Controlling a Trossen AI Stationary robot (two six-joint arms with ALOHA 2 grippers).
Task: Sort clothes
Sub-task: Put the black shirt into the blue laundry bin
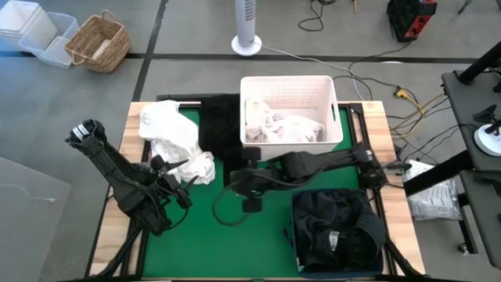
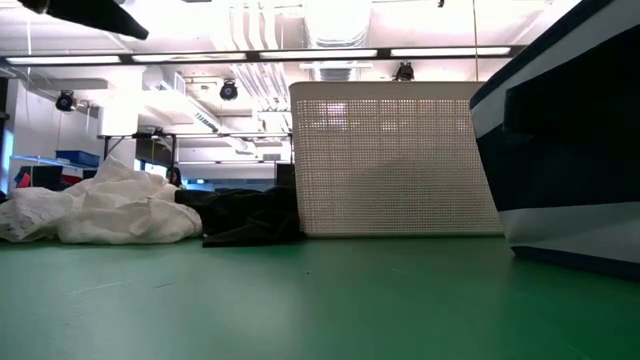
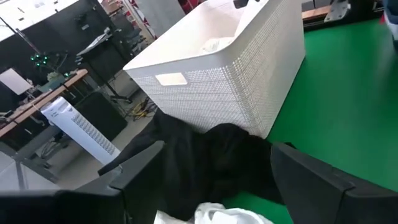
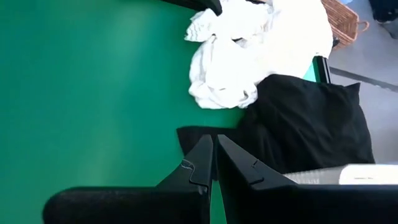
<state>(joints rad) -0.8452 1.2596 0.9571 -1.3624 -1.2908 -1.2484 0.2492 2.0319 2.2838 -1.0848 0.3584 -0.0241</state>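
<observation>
Green mat (image 2: 320, 300) is filling the foreground of the low view, covering the table (image 1: 139, 117). Far across it white clothes (image 1: 174, 141) are lying in a crumpled, wrinkled heap near the table's left edge, bright and puffy, with folds standing up. Black clothes (image 1: 221, 125) are sitting just beside them, a flat, limp, matte dark spread touching the wall of the white bin (image 1: 335, 110). More white fabric (image 1: 282, 127) is lying bunched inside that bin. Dark clothes (image 1: 333, 223) are filling the navy bin (image 1: 293, 235) at the table's near right, rumpled, with a small pale label showing.

Left hand (image 1: 186, 182) is hovering over the near edge of the white heap, its fingers (image 3: 311, 180) standing wide apart and holding nothing. Right hand (image 1: 252, 205) is hanging over bare mat in the middle of the table, fingers (image 4: 239, 163) pressed together and empty
</observation>
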